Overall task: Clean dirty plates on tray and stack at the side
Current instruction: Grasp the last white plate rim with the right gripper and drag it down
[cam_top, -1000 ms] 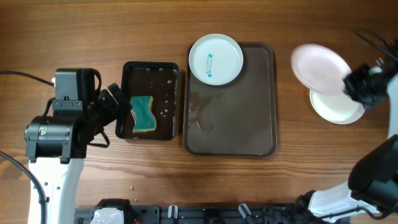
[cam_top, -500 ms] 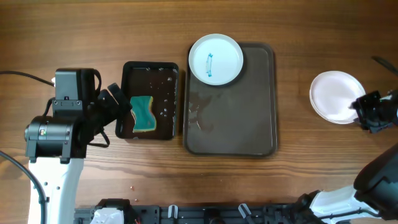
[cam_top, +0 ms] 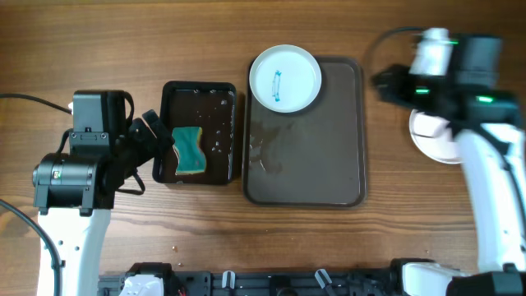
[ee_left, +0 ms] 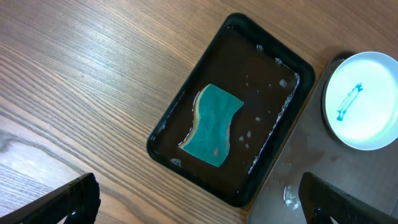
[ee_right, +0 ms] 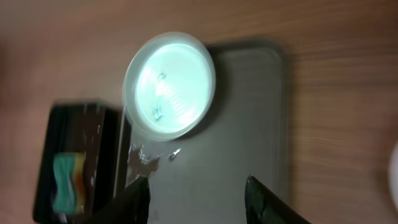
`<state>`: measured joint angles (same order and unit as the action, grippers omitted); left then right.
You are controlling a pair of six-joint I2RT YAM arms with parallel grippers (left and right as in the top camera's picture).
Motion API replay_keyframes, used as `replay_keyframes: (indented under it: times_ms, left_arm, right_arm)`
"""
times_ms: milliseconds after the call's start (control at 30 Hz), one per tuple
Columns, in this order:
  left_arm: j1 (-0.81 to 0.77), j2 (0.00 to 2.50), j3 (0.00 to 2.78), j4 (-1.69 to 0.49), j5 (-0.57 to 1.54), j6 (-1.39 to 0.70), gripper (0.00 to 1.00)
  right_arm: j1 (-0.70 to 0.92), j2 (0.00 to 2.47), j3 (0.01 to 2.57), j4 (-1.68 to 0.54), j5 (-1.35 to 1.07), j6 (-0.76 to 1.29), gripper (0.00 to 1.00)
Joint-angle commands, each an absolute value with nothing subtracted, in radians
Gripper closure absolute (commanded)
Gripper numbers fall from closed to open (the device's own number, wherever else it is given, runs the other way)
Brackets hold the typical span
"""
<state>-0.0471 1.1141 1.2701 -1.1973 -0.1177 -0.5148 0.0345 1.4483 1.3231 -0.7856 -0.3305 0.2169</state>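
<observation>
White with a teal smear at its centre, one dirty plate (cam_top: 284,77) is sitting at the far left corner of the brown tray (cam_top: 316,173), overhanging its rim. Right of the tray, on the wooden counter (cam_top: 246,33), a plain white plate (cam_top: 429,141) is lying partly hidden beneath the right arm (cam_top: 485,164); how many are stacked there I cannot tell. The right hand (ee_right: 199,202) is hovering by the tray's right edge, fingers spread, gripping nothing. The left hand (ee_left: 199,199) is hanging wide open and empty beside the black tray (ee_left: 168,134), where a teal sponge (ee_left: 211,124) is lying.
</observation>
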Motion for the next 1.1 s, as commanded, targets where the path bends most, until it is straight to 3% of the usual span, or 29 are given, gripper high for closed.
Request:
replay_keyframes:
  times_ms: [0, 133, 400, 467, 667, 700, 733, 1067]
  left_arm:
    - [-0.041, 1.108, 1.283, -1.195, -0.113, -0.532, 0.0]
    - [-0.041, 1.108, 1.283, -1.195, -0.113, -0.532, 0.0]
    - [-0.041, 1.108, 1.283, -1.195, -0.113, -0.532, 0.0]
    - [-0.041, 1.108, 1.283, -1.195, -0.113, -0.532, 0.0]
    - [-0.041, 1.108, 1.283, -1.195, -0.113, -0.532, 0.0]
    - [-0.041, 1.108, 1.283, -1.195, -0.113, -0.532, 0.0]
    - [-0.041, 1.108, 1.283, -1.195, -0.113, -0.532, 0.0]
    - [-0.041, 1.108, 1.283, -1.193, -0.113, -0.532, 0.0]
  right_arm:
    - [0.197, 1.6, 1.322, -0.702, -0.086, 0.183, 0.5]
    - [0.246, 1.772, 1.322, -0.527, -0.006, 0.17, 0.5]
    - [0.246, 2.036, 1.322, -0.218, -0.14, 0.158, 0.51]
    - [0.246, 2.06, 1.322, -0.192, -0.157, 0.171, 0.58]
    - [0.242, 2.101, 1.322, -0.197, -0.141, 0.242, 0.78]
    - [0.242, 2.104, 1.322, -0.2, -0.141, 0.245, 0.83]
    - [0.241, 2.104, 1.322, -0.203, -0.141, 0.25, 0.96]
    - [0.214, 1.852, 1.322, -0.524, -0.144, 0.395, 0.96]
